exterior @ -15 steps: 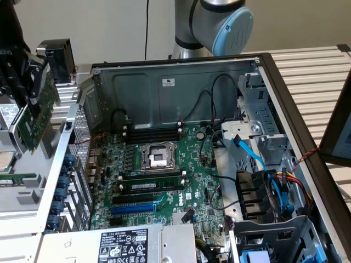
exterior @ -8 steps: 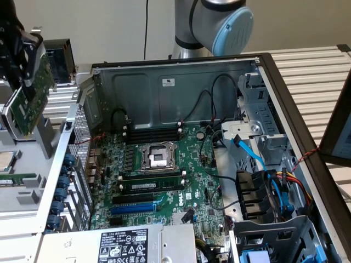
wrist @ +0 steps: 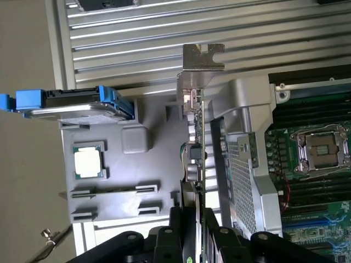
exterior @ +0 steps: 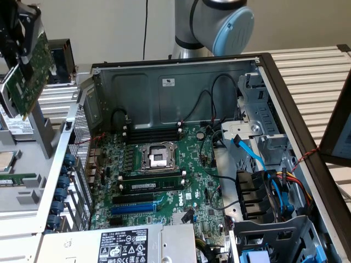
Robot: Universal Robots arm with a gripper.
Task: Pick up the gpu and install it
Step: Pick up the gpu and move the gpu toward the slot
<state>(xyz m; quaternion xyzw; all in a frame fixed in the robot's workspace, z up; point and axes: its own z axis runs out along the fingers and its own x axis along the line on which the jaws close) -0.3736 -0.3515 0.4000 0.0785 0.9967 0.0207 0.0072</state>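
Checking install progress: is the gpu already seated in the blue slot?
No, the tool holds the gpu up outside the case, and the blue slot stands bare.

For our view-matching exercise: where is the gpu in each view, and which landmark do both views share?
Exterior view: gpu held tilted in the air at the exterior view's far left, outside the case.
Wrist view: gpu seen edge-on, between the grey tray and the case.
Shared landmark: CPU socket.
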